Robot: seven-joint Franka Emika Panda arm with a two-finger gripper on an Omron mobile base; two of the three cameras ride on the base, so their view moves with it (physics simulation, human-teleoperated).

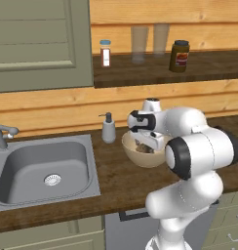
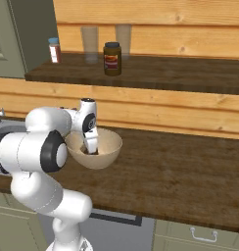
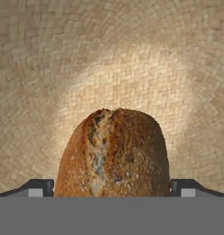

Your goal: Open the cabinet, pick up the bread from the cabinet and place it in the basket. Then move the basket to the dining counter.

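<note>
left base view: the tool is reaching down into the basket, which is sitting on the dark wooden surface beside the sink; the cabinet door is showing at upper left.

right base view: the tool is dipping inside the basket, well within its rim.

hand view: the bread is sitting between the two fingertips, which are hugging its sides, apparently gripping it over the woven basket floor. the loaf is looking light, crusty and squashable, so holding it gently across the middle seems best.

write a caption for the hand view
Pincer lowering the bread into the woven basket.
</note>
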